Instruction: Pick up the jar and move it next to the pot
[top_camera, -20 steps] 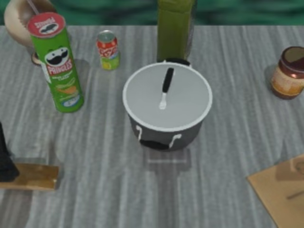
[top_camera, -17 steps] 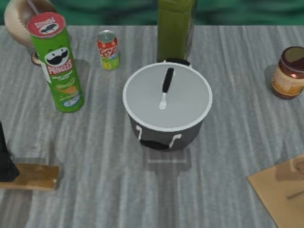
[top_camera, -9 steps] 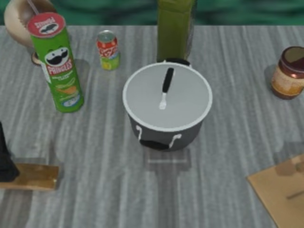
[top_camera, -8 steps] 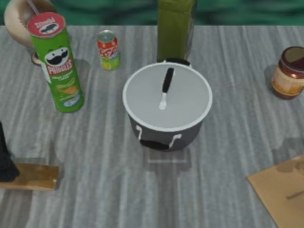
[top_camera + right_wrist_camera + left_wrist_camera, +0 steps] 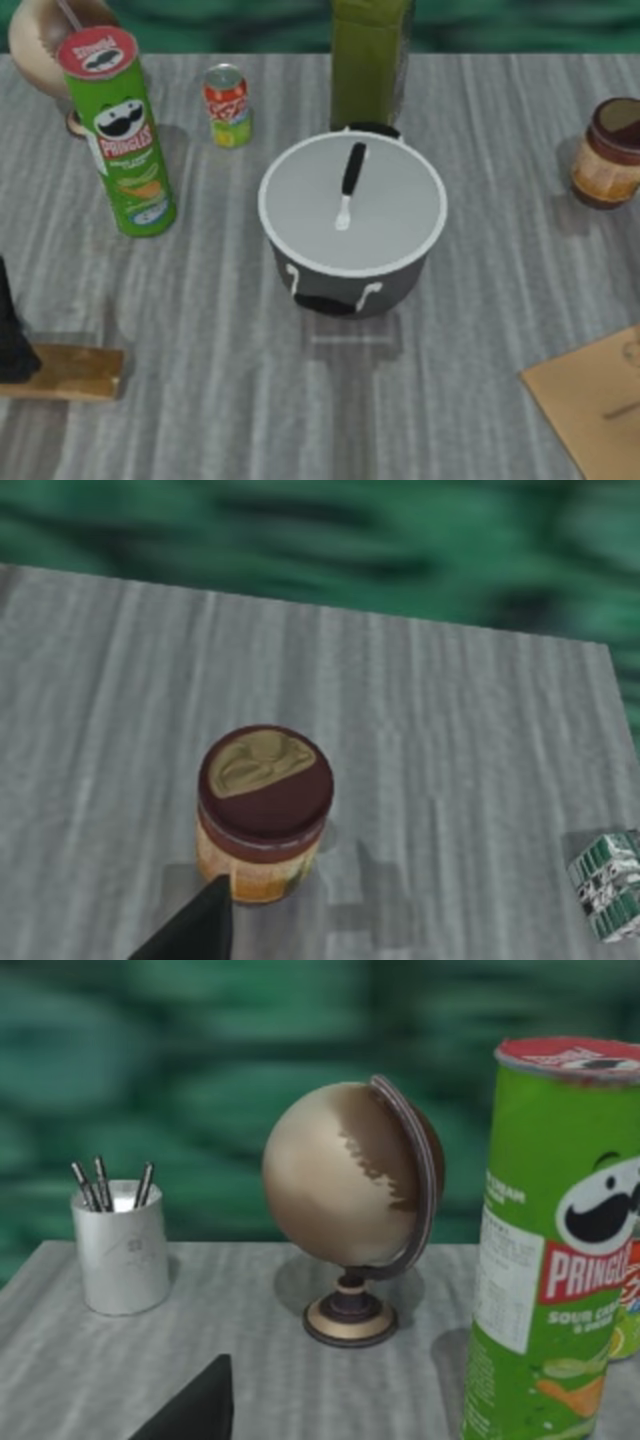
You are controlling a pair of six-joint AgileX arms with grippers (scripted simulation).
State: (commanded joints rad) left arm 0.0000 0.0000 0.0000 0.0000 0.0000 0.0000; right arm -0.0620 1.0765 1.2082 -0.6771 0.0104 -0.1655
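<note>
Top view shows the jar upright at the table's right edge, well apart from the central pot. Only the right wrist view shows the right gripper's finger near the jar; whether either gripper is spread, I cannot tell.

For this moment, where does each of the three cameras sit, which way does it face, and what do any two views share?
Top view: above the table, looking down at the pot; only a dark piece of the left arm shows.
Left wrist view: low on the left arm, facing a globe and Pringles can; one dark tip shows.
Right wrist view: above the jar, angled down; one dark tip shows.
Shared: jar in top and right wrist; Pringles can in top and left wrist.
</note>
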